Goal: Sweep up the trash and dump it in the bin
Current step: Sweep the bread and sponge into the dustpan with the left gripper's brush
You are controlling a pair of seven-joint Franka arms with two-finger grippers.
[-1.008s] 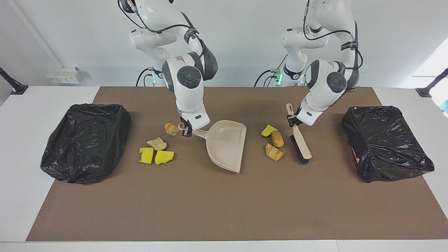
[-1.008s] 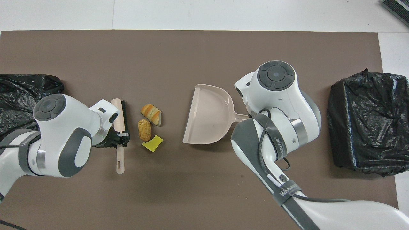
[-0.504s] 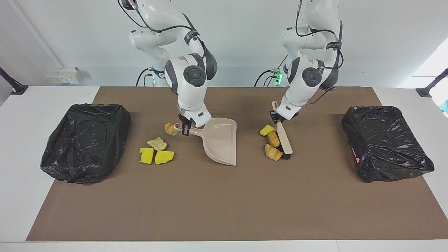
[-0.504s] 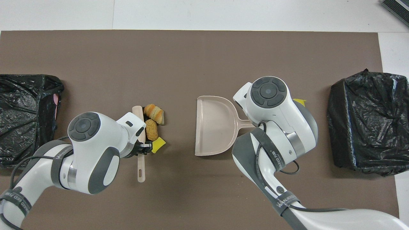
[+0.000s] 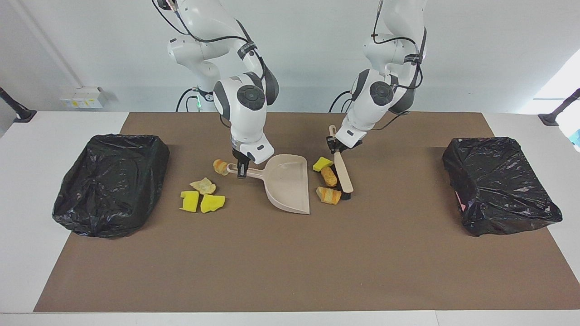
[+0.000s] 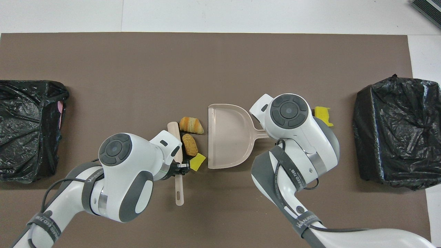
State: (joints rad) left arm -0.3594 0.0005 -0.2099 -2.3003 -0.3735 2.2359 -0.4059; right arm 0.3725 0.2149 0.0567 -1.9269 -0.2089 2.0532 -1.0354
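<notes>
since a second ago my left gripper [image 5: 334, 146] has swept the brush [image 5: 343, 177] toward the dustpan [image 5: 290, 183]; three scraps [image 5: 328, 176] now lie just beside the pan's open mouth, pressed against the bristles. brown mat [image 5: 290, 258] over a white table [image 5: 27, 190], white wall, a black-bagged bin [image 5: 111, 183] at the right arm's end, another bin [image 5: 498, 183] at the left arm's end. left fingers clamped on the brush handle. right gripper [image 5: 241, 170] clamped on the dustpan handle, pan tilted, its handle end held up off the mat. four more scraps [image 5: 202, 194] lie between the pan handle and the first bin. overhead, the right arm hides most of those four; only one yellow chunk [image 6: 323, 114] shows
</notes>
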